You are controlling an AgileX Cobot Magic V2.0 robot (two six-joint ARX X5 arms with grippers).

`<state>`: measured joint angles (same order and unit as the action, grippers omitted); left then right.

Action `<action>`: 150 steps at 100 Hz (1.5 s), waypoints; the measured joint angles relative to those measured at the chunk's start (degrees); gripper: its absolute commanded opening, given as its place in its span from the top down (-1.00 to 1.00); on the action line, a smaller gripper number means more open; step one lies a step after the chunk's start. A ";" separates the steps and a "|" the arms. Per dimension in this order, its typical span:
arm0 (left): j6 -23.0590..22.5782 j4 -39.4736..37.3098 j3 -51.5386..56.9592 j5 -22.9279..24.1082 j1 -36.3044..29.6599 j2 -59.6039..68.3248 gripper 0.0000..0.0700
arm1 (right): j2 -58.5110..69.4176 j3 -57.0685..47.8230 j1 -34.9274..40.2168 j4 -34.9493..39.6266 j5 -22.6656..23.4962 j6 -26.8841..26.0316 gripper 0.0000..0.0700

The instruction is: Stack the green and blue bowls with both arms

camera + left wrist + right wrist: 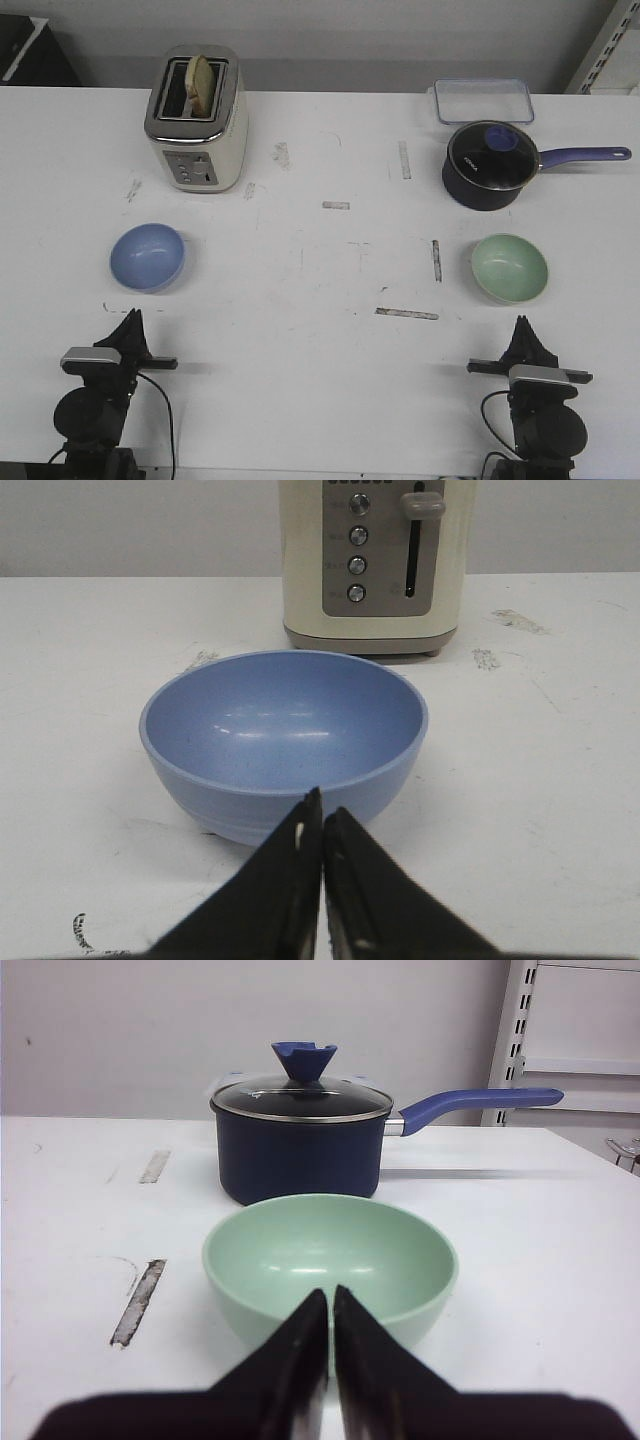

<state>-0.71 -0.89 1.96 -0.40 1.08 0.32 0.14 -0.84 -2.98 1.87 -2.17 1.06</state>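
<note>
Nearest the front camera, both arms sit at the bottom edge of the frame: my left pincer (131,318) at lower left and my right pincer (521,325) at lower right. Each has its fingers pressed together to a point and grips nothing; the wrist views confirm this, with only a hairline seam between the black tips.

Just above the left pincer in the frame, the blue bowl (147,256) sits upright on the white table (320,370), apart from the fingertips. Over on the right, the green bowl (510,267) sits the same way above the right pincer, well apart from its partner. Further up are a cream toaster (196,120) and a dark blue lidded saucepan (487,164).

I judge nothing is begun: neither bowl is grasped. Next I would need to spread one pincer, advance it over a bowl rim, and close.
</note>
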 measured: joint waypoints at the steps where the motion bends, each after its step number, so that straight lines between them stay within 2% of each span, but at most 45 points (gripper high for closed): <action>1: 0.00 0.00 0.00 0.00 0.00 0.00 0.99 | 0.00 0.00 0.00 0.00 0.00 0.00 0.98; 107: 0.17 0.02 0.00 0.00 0.00 0.00 0.99 | 0.00 0.00 -0.02 -0.11 -0.83 -0.02 0.98; 132: 0.17 0.02 0.00 0.00 0.00 0.00 0.99 | 0.00 -0.02 -0.02 -6.27 -0.96 -1.49 0.98; 150: 0.17 0.02 0.00 0.00 0.00 0.00 0.99 | 2.05 -6.84 -0.02 -5.46 -2.45 0.90 0.98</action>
<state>-0.54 -0.86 1.96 -0.40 1.08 0.32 2.20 -7.68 -3.01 -3.60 -4.62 1.96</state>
